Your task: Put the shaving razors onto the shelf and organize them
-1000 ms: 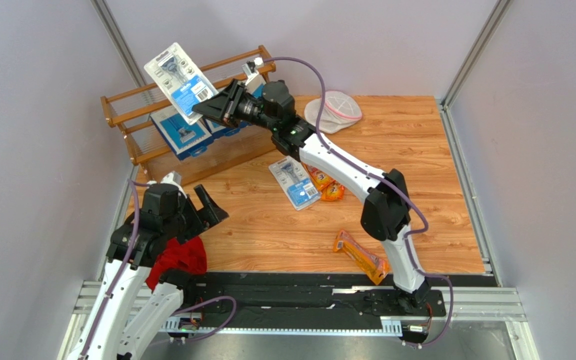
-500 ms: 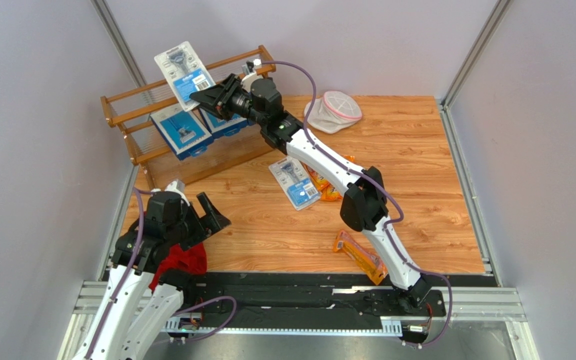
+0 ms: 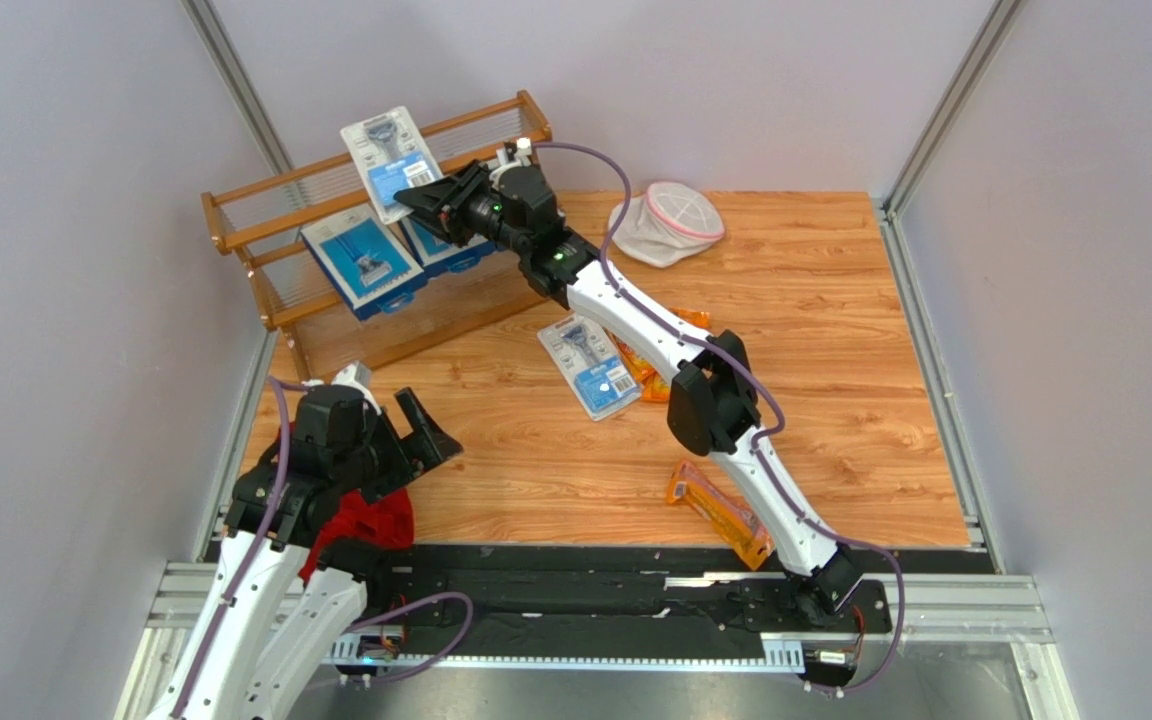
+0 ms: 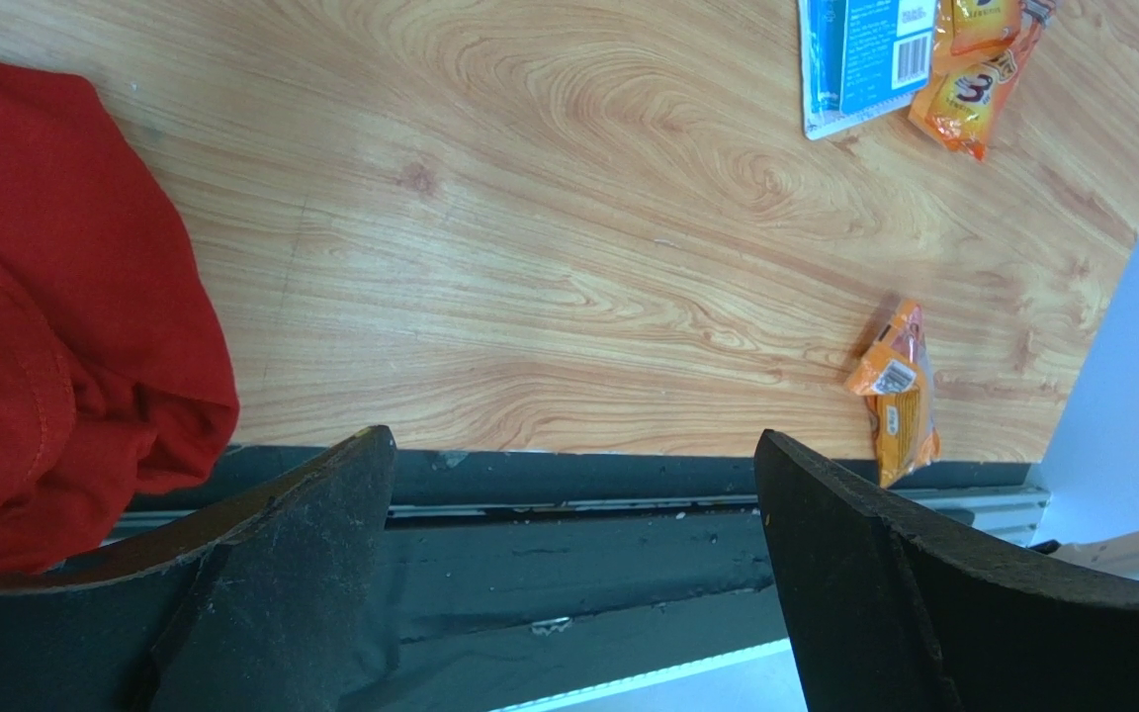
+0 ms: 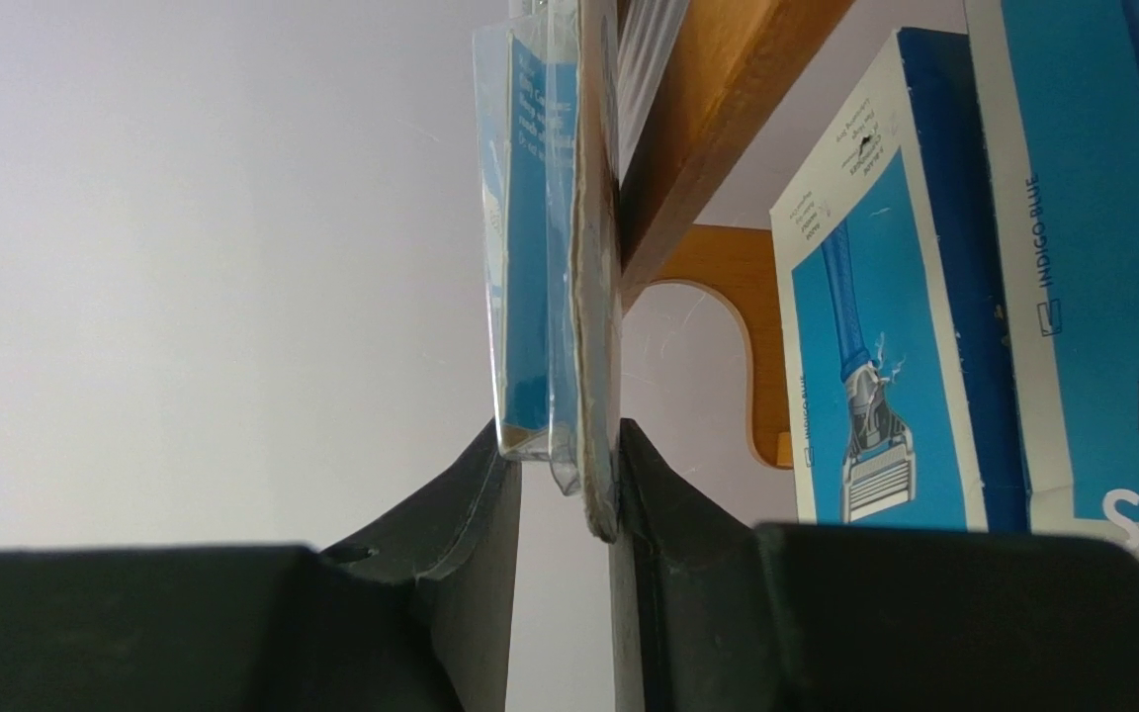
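Observation:
My right gripper (image 3: 420,192) is shut on the lower edge of a clear blister pack (image 3: 390,162), held upright against the top rails of the brown shelf (image 3: 259,188). The right wrist view shows this pack (image 5: 553,223) edge-on, pinched between the fingers at my right gripper (image 5: 561,453), with the shelf's wood (image 5: 709,119) just behind it. Two blue razor boxes (image 3: 361,258) (image 3: 440,248) lean on the lower tier. On the table lie another blister pack (image 3: 590,365) and orange bags (image 3: 657,375) (image 3: 720,513). My left gripper (image 3: 387,428) hangs open and empty over the near left corner.
A red cloth (image 3: 357,518) lies bunched under the left arm and shows beside the left fingers as the red cloth (image 4: 56,327). A round white pouch (image 3: 672,221) sits at the back, right of the shelf. Grey walls close in left, right and behind.
The right arm has stretched further and carried the blister pack back and lower, up against the shelf's top rails. The left arm sank slightly, then stayed still.

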